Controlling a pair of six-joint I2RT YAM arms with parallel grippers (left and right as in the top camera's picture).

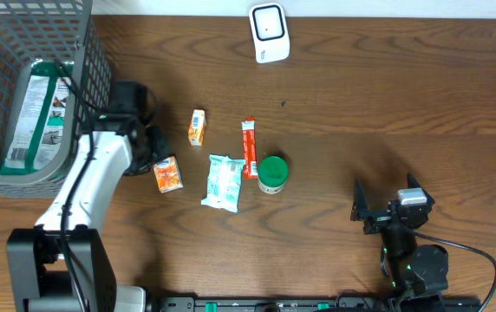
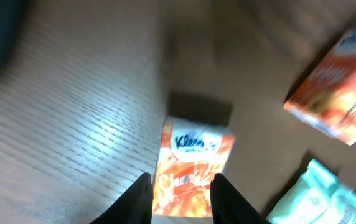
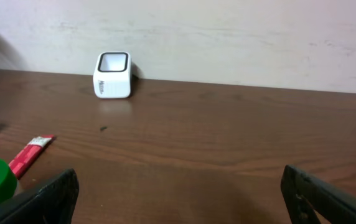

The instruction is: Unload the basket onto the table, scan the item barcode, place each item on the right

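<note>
- Left end effector (image 2: 181,198) hovering above orange tissue pack (image 2: 193,163), fingers (image 2: 137,200) partly open.
- Right end effector (image 3: 178,186) spread wide; open surface (image 3: 228,149) ahead, scanner (image 3: 112,74) far ahead-left.

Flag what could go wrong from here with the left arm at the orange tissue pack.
1. The left end effector hovers above the orange tissue pack, and the blurred wrist view shows no grip yet; the soft pack may slip on lifting.
2. The small orange carton and the teal packet lie close by; a swing could knock them.
3. The scanner stands far from the pack, so the carry is long.
</note>
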